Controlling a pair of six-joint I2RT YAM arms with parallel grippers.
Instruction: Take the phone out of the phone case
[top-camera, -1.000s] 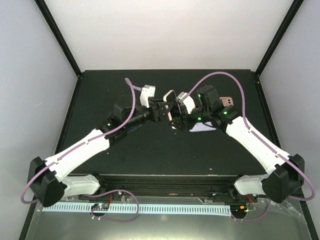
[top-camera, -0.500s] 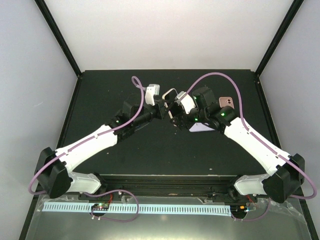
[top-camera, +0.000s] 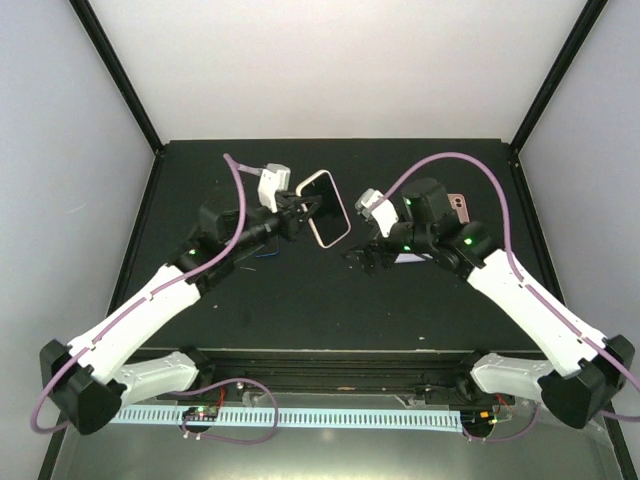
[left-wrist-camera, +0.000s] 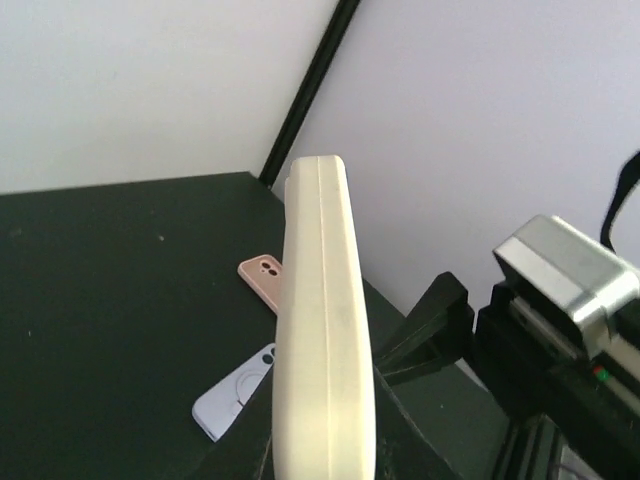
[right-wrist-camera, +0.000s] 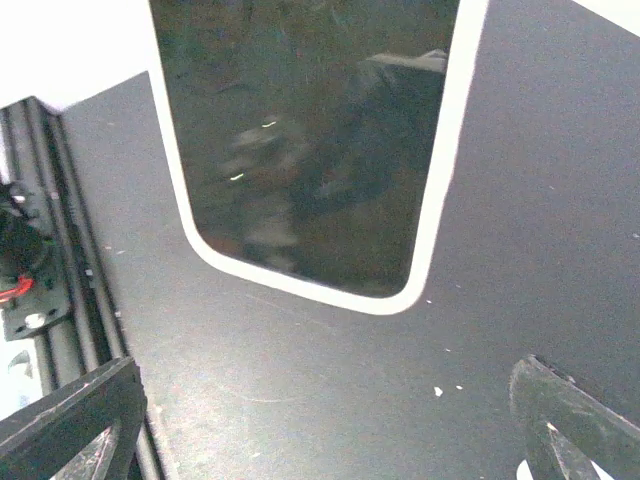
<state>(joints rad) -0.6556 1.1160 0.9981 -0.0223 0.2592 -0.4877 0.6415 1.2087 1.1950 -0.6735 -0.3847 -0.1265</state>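
Note:
The phone, dark screen up, sits in its cream case (top-camera: 326, 208). My left gripper (top-camera: 303, 213) is shut on the case's near end and holds it tilted above the table. In the left wrist view the case (left-wrist-camera: 320, 330) shows edge-on between my fingers. My right gripper (top-camera: 364, 258) is open and empty, apart from the phone to its left. In the right wrist view the phone's screen (right-wrist-camera: 310, 140) with its pale rim fills the top, and my open fingertips (right-wrist-camera: 70, 420) stand below it at the frame's corners.
A pink case (top-camera: 458, 204) lies at the back right and shows in the left wrist view (left-wrist-camera: 262, 282). A lavender case (top-camera: 408, 257) lies under my right arm, also in the left wrist view (left-wrist-camera: 236, 400). Black frame posts stand at the table's back corners.
My right gripper has let go of the phone and drawn back to the right and down, now open. My left arm has pulled the cased phone left and back.

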